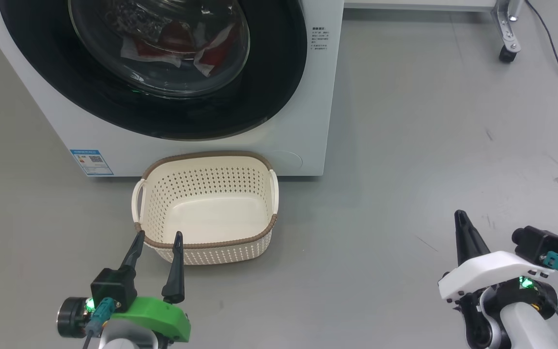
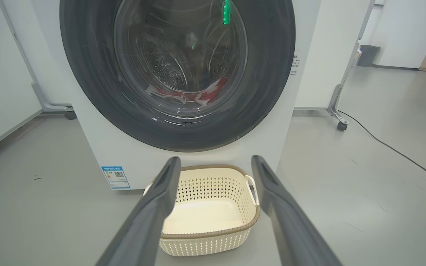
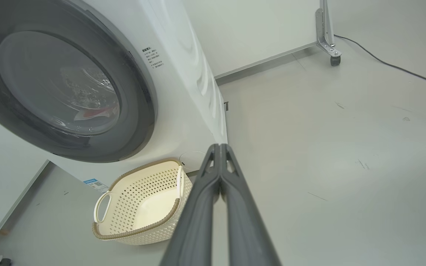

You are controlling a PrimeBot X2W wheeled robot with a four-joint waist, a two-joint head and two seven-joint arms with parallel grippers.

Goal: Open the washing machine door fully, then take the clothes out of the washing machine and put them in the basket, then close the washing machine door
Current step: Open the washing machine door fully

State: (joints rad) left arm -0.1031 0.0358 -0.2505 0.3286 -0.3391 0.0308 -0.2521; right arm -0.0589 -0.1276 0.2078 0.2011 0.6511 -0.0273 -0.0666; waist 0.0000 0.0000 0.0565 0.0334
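Washing machine door (image 1: 279, 72) sits shut on the washing machine (image 1: 308, 121), far left, with red clothes (image 1: 216, 53) behind its glass. Just near of it the basket (image 1: 201, 156) stands on the grey floor (image 1: 405, 169). My left gripper (image 1: 159, 233) gapes before the basket's near rim; my right gripper (image 1: 462, 215), pinched together on nothing, hovers near right. A caster (image 1: 507, 51) and cable (image 1: 557, 58) lie far right.

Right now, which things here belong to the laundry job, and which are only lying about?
For the job: washing machine door, shut; clothes behind its glass; washing machine; basket, empty, in front of the machine.
Lying about: caster of a frame; black cable on the floor.
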